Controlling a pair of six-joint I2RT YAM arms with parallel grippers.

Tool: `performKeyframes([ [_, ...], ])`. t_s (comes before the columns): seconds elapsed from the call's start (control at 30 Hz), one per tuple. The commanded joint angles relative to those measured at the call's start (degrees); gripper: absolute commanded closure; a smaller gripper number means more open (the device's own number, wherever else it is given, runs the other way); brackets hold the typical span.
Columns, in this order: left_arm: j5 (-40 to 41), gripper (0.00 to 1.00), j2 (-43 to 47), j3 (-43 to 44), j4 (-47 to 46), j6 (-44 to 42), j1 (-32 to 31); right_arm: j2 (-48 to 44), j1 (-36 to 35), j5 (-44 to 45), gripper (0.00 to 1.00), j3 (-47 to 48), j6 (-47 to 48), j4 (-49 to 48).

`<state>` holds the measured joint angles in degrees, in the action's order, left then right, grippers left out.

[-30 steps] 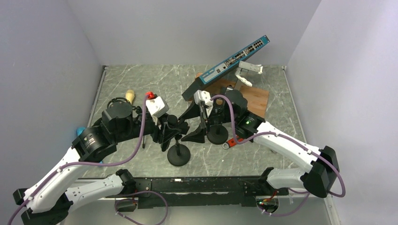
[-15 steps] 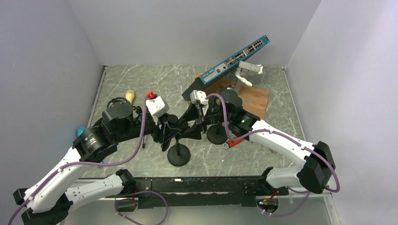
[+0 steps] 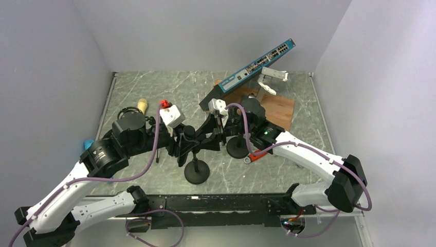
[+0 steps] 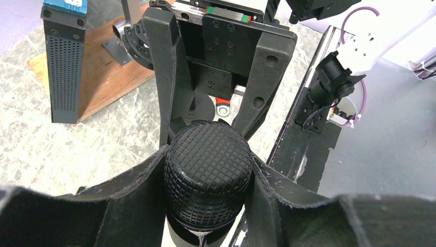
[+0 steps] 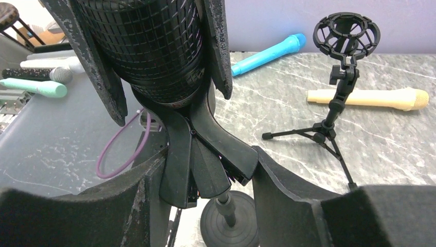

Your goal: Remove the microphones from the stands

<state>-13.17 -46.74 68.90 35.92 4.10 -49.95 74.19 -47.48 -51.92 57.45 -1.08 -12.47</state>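
I have left gripper (image 4: 208, 181) clamped on microphone (image 4: 208, 154), right gripper (image 5: 208, 177) straddling stand (image 5: 229, 226) clip (image 5: 198, 136), grip uncertain; if loose, stand tips when I pull.

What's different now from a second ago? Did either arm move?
The right gripper barely moved but closed partway, and its fingers now flank the clip under the microphone. Whether they press the clip cannot be told. The left gripper stayed clamped on the microphone's head, and the stand's base stayed put.
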Motion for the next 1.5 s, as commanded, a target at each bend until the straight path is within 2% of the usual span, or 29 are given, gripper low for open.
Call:
performKeyframes([
  [0.0, 0.5, 1.0, -0.04, 3.94, -6.69, 1.02, -0.02, 0.23, -0.17, -0.21, 1.0, 1.17, 2.91, -1.07],
  [0.1, 0.21, 1.0, -0.48, 4.87, -6.54, 0.79, 0.01, 0.39, -0.16, 0.23, 1.0, 1.17, 2.24, -1.43],
  [0.13, 0.21, 1.0, -0.54, 4.92, -6.34, 0.74, -0.05, 0.45, -0.15, -0.35, 0.94, 1.05, 2.12, -1.57],
  [0.2, 0.41, 1.0, -0.42, 4.46, -6.49, 0.9, -0.06, 0.49, -0.16, -2.38, 0.56, 0.51, 1.46, -2.59],
  [0.23, 0.42, 1.0, -0.31, 4.15, -6.6, 0.99, -0.07, 0.4, -0.15, -3.06, 0.45, 0.14, 1.34, -3.05],
  [0.27, 0.42, 1.0, -0.16, 3.87, -6.61, 1.08, 0.0, 0.32, -0.15, -3.61, 0.39, -0.08, 1.41, -3.17],
  [0.33, 0.57, 1.0, 0.17, 3.55, -6.42, 1.09, -0.02, 0.19, -0.18, -3.71, 0.33, -0.26, 1.82, -2.82],
  [0.57, 0.76, 1.0, 0.82, 2.88, -6.22, 1.26, -0.04, 0.42, -0.18, -4.32, 0.29, 0.47, 2.27, -1.41],
  [0.63, 0.86, 1.0, 0.91, 2.8, -6.28, 1.35, -0.12, 0.56, -0.14, -3.82, 0.31, 0.6, 2.03, -1.58],
  [0.7, 0.88, 1.0, 0.95, 2.59, -6.24, 1.35, 0.0, 0.95, -0.15, -3.98, 0.4, 0.99, 2.15, -1.2],
  [0.73, 0.86, 1.0, 1.03, 2.53, -6.24, 1.35, -0.08, 1.16, -0.15, -4.36, 0.56, 1.24, 2.42, -0.83],
  [0.8, 0.78, 1.0, 1.04, 2.38, -6.39, 1.44, -0.04, 1.66, -0.21, -4.52, 0.98, 1.87, 2.83, -0.21],
  [1.13, -0.11, 1.0, -0.19, 6.11, -6.09, 1.25, -0.04, 1.47, -0.18, -0.54, 1.0, 1.23, 2.87, -0.49],
  [1.47, 0.55, 1.0, -6.56, 25.76, 3.81, -2.06, -0.06, 1.96, -0.22, 1.27, 1.0, 1.49, 4.37, 1.3],
])
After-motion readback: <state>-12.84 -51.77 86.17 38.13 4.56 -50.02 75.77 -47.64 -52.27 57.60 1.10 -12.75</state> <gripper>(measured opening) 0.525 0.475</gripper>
